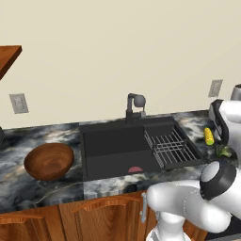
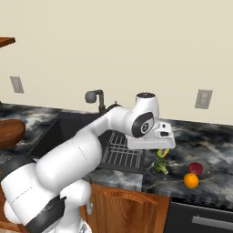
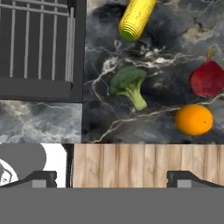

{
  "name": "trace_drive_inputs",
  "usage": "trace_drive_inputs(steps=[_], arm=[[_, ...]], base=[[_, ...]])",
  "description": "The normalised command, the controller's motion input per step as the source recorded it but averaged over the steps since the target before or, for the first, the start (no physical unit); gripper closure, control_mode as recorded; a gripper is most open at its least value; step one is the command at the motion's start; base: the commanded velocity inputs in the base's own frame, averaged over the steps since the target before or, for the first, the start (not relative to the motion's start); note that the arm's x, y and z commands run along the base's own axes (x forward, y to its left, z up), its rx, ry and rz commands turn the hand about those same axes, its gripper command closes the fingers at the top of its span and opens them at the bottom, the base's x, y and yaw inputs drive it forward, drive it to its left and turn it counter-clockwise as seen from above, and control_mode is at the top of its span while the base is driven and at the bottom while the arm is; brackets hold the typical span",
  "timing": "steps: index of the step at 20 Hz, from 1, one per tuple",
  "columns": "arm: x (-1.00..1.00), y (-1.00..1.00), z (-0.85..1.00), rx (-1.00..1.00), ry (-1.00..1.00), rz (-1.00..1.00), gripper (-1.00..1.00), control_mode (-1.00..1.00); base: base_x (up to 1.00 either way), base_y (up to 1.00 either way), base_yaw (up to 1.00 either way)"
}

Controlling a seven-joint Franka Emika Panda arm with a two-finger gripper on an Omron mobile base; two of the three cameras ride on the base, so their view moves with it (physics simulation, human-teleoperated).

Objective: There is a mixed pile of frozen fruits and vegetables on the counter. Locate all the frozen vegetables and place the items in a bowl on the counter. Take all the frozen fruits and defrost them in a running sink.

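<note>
At the far left of the counter [image 1: 56, 134] sits the wooden bowl [image 1: 48, 161], upright and holding nothing that can be seen, just beside the left rim of the sink [image 1: 113, 146]. The black basin lies in the middle of the stone top, with a dark faucet [image 1: 134, 106] at its far edge, a flat pinkish-red patch [image 1: 135, 169] on its floor near the front wall, and a wire rack [image 1: 170, 147] across its right part. To the right of the rack, on the marbled surface, the corn cob [image 3: 136, 18] lies farthest from the front edge, its green end pointing toward the broccoli piece [image 3: 128, 85], which rests a little nearer. Further right are the dark red ball [image 2: 195, 168] and, just in front of it and almost touching, the orange ball [image 2: 191, 180]. The gripper [image 3: 111, 177] hovers above the counter's front edge, over the vegetables, with its jaws spread wide and nothing between them; both finger tips are well apart at the bottom of the hand view.
</note>
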Motion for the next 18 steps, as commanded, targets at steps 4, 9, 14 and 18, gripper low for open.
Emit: trace_drive_inputs(steps=[4,9,14,18], arm=[[0.3,-0.28,-0.37,0.07,0.13,0.08,-1.0,-1.0],[0.54,-0.07,-0.36,0.08,0.19,0.13,-1.0,-1.0],[0.52,-0.38,-0.34,0.06,0.07,0.09,-1.0,-1.0],[0.57,-0.5,-0.44,0.11,0.0,0.08,-1.0,-1.0]], base=[[0.0,0.0,0.0],[0.0,0.0,0.0],[0.0,0.0,0.0],[0.0,0.0,0.0]])
